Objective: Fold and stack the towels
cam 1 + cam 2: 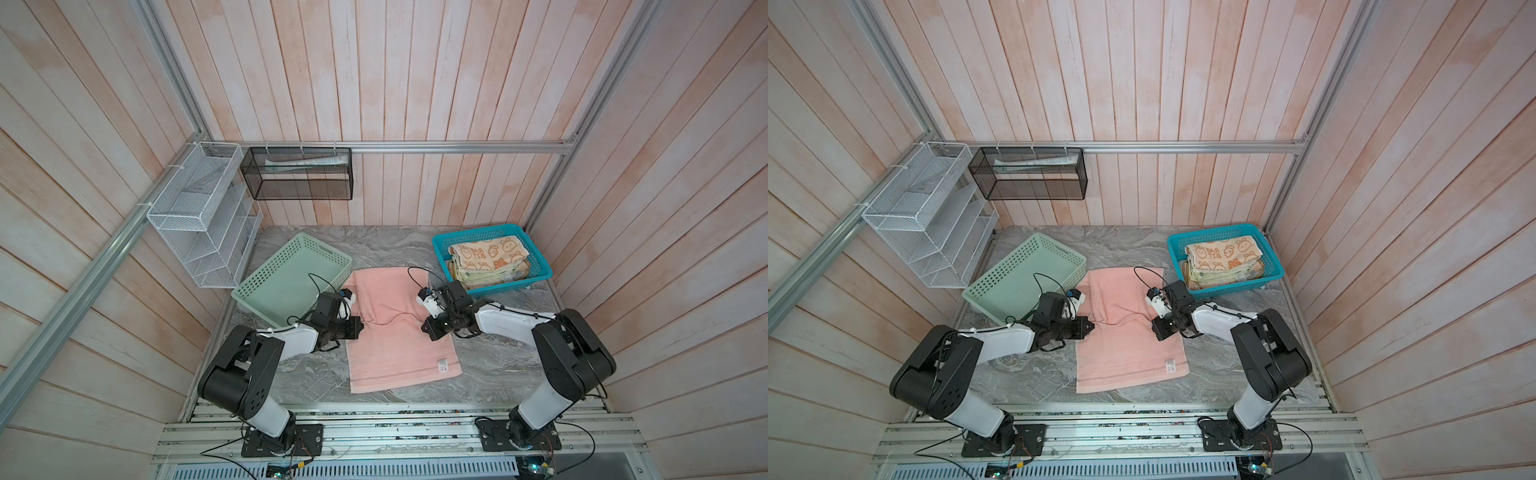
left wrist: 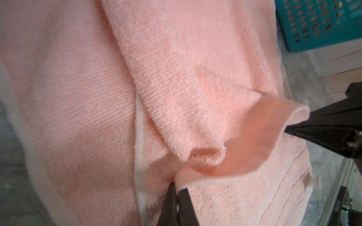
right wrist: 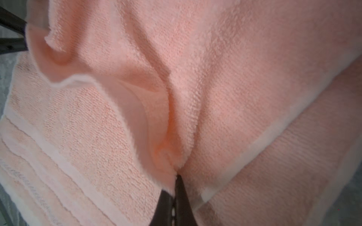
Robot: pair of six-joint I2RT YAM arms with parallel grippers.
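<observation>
Currently pinching the lifted edge of the salmon pink towel [image 1: 399, 353], spread across the middle of the table [image 1: 490, 365], with left gripper [image 1: 360, 326] and right gripper [image 1: 425, 328] pressed shut on cloth; recommend carrying both corners level to the near hem, pulling the sagging middle taut.

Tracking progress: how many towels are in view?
3: plain salmon pink terry towel on the table; orange bunny-print towel on top in the teal plastic basket; pale yellow-green towel beneath it. More may hide underneath.

Overhead stereo pair — wrist views close on pink towel [image 2: 176, 88]
</observation>
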